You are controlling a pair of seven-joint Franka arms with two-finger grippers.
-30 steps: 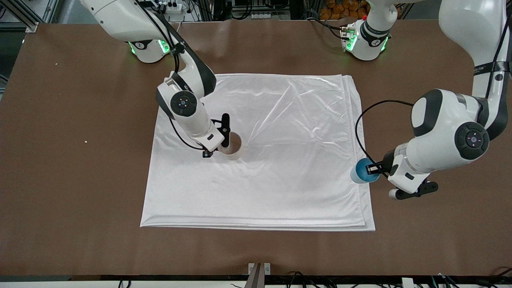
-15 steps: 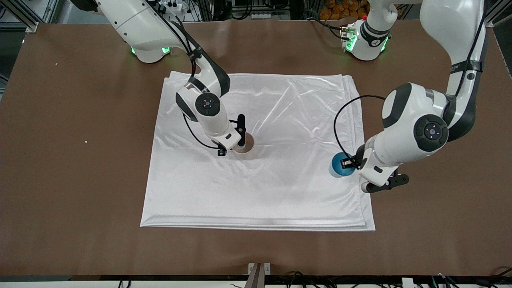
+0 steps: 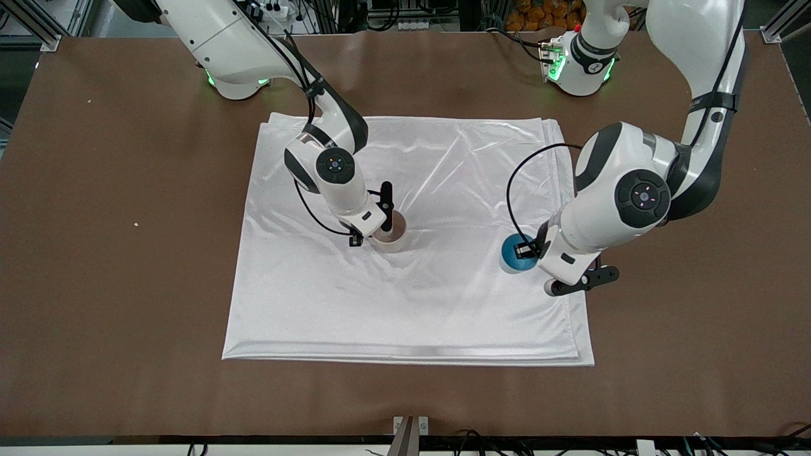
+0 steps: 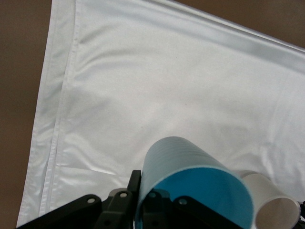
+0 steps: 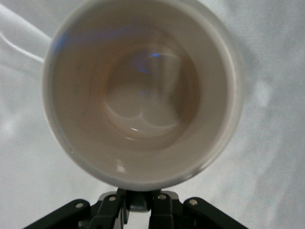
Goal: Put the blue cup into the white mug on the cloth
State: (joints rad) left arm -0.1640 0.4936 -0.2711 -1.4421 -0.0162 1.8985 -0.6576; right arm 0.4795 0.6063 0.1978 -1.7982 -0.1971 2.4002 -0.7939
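Observation:
The white mug (image 3: 391,235) is upright at the middle of the cloth (image 3: 443,177). My right gripper (image 3: 377,233) is opening at the mug's side. In the right wrist view the beige inside of the mug (image 5: 143,95) is empty, and the right gripper (image 5: 143,202) is beside the rim. My left gripper (image 3: 527,251) is shut on the rim of the blue cup (image 3: 512,256), holding it over the cloth's part toward the left arm's end. In the left wrist view the blue cup (image 4: 186,167) is tilted, the left gripper (image 4: 145,191) clamps its wall, and the mug (image 4: 274,205) shows beside it.
The folded cloth has layered edges (image 3: 573,304) toward the left arm's end and lies on the brown table (image 3: 127,285). Both arms' grippers hang over the cloth. A small metal bracket (image 3: 410,425) sits at the table's edge nearest the front camera.
My left arm has carried the blue cup from the cloth's edge inward over the cloth. My right arm has moved the mug toward the left arm's end, nearer the cloth's middle.

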